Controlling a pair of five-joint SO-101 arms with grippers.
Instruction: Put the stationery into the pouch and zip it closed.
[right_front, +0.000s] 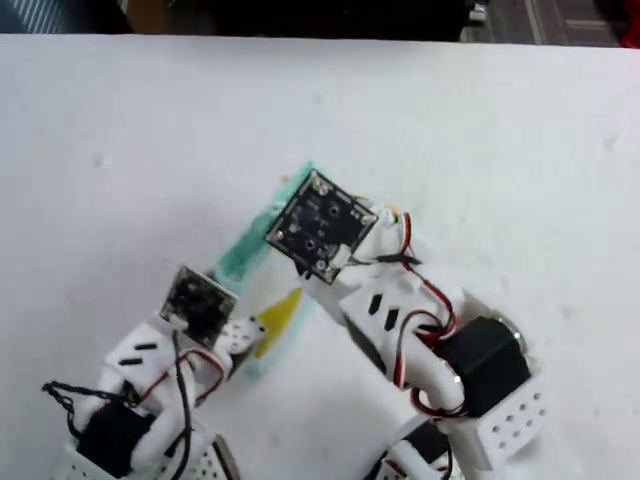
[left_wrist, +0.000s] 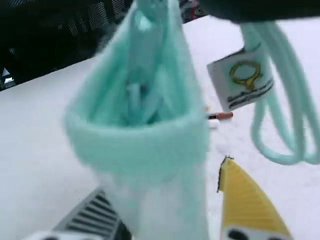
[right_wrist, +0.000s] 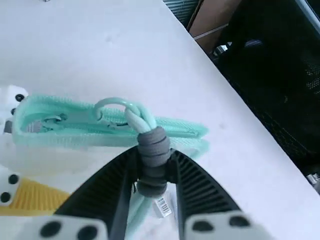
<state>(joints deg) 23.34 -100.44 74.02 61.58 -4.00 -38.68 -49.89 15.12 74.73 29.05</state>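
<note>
White counter (right_front: 480, 120), dark room beyond. Mint pouch (right_wrist: 65, 127) lies between the two arms. Right claw (right_wrist: 153, 162) is clamped on the grey cord toggle (right_wrist: 151, 142) tied to the zip ring. Left claw (left_wrist: 162, 177) sits at the pouch's seemingly open end; grip state: cannot tell. Small orange-and-white stick (left_wrist: 220, 116) lies outside on the counter. Risks: an unanchored pouch drags instead of zipping; the toggle slips; the stick gets zipped out.
</note>
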